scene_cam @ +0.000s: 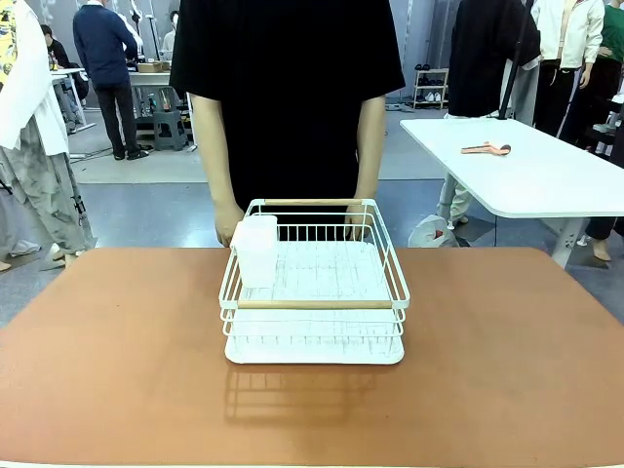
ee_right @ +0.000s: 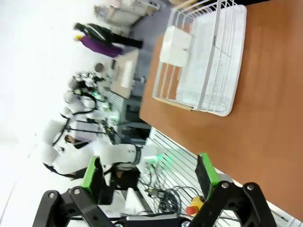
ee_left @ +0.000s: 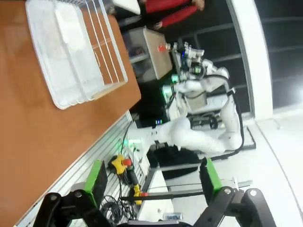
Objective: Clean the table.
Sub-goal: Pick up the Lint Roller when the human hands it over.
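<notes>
Left gripper (ee_left: 154, 178): green-padded fingers spread apart, empty. Table (scene_cam: 117, 370): terracotta top spanning the front view, bare at its left; judged rigid, heavy and matte, a surface to be cleared rather than grasped. Cup (scene_cam: 257, 252): translucent white, standing in the left rear corner of the wire rack (scene_cam: 322, 271), probably light and slick-walled. The rack sits at the table's middle on a white tray (scene_cam: 314, 355); likely light and stiff, best taken by its near wooden bar (scene_cam: 317, 304) (the thin wires offer poorer purchase). A person's hands (scene_cam: 227, 226) are just behind its far rim. Right gripper (ee_right: 149, 174): fingers likewise apart, holding nothing.
</notes>
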Motion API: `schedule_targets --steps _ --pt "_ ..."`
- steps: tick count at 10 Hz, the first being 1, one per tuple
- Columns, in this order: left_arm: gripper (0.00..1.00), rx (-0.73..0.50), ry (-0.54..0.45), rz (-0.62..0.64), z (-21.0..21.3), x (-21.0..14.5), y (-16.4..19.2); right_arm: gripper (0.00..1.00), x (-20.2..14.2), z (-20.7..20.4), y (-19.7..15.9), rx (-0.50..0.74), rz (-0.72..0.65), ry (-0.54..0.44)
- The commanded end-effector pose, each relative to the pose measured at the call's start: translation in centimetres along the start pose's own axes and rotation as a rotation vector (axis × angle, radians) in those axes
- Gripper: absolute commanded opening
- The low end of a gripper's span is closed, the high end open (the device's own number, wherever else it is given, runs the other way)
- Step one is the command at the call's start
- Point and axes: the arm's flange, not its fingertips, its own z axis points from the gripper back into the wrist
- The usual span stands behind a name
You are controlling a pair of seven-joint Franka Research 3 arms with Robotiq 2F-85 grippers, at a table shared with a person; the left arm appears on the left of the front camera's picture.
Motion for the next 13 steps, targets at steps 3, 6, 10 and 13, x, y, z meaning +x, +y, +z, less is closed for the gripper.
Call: schedule_targets --steps 3,6,10,13 --pt "1.0 -0.012 -0.126 0.015 8.6 -1.6 4.9 1.0 -0.5 6.0 -4.1 0.084 -0.048 -0.063" --pt "1.0 0.017 -0.131 0.052 10.8 -2.5 5.2 1.0 -1.5 8.1 -5.7 0.065 -0.074 -0.09" --pt "1.0 0.03 -0.135 0.054 10.2 -2.1 5.6 1.0 -1.7 8.1 -6.4 0.065 -0.102 -0.094" --pt "1.0 0.03 -0.135 0.054 10.2 -2.1 5.6 1.0 -1.7 8.1 -6.4 0.065 -0.102 -0.094"
